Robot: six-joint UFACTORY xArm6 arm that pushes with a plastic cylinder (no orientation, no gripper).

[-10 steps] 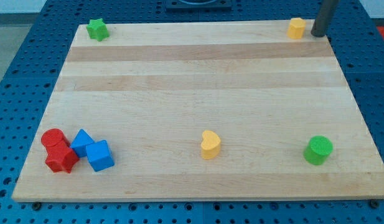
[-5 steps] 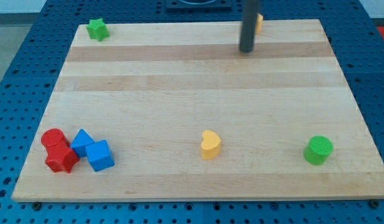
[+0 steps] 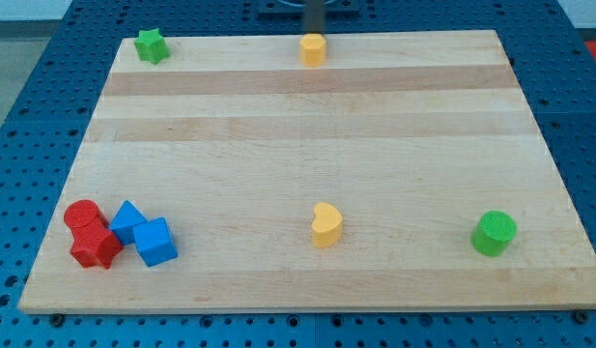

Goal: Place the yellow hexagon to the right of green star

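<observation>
The yellow hexagon (image 3: pixel 313 49) sits at the board's top edge, near the middle. The green star (image 3: pixel 152 45) is at the top left corner, far to the hexagon's left. My rod shows blurred at the view's top, and my tip (image 3: pixel 314 31) is just behind the hexagon, at or very near its far side. I cannot tell whether they touch.
A yellow heart (image 3: pixel 326 224) lies at the lower middle. A green cylinder (image 3: pixel 494 233) is at the lower right. A red cylinder (image 3: pixel 83 216), a red block (image 3: pixel 96 246), a blue triangle-like block (image 3: pixel 127 220) and a blue cube (image 3: pixel 156 242) cluster at the lower left.
The yellow hexagon has slid left along the top edge from the top right corner to the top middle. My rod swept left with it and now stands behind it.
</observation>
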